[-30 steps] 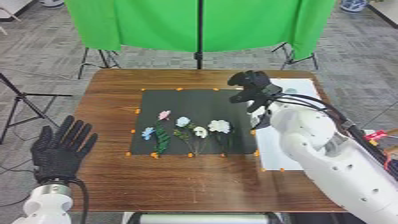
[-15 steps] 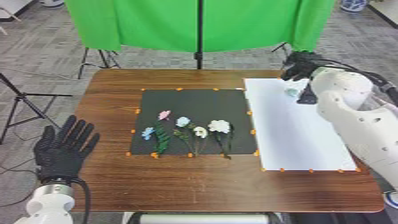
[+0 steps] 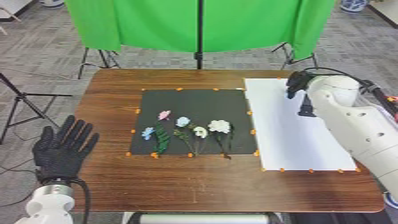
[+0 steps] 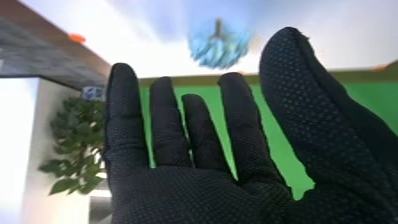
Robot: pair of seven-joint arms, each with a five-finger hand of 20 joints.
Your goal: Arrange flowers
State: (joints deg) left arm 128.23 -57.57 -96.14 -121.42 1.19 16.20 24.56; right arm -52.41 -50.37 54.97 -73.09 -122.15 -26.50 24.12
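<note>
Table: brown, wood-grained. Dark mat laid flat, slightly nearer the left edge than the right. White sheet flat alongside, towards the right edge. Small orange markers noted along the borders of both.

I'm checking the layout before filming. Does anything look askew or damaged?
One small oddity: the stem of the largest white flower pokes past the near edge of the black mat onto the brown table. I see no spill or damage.
</note>
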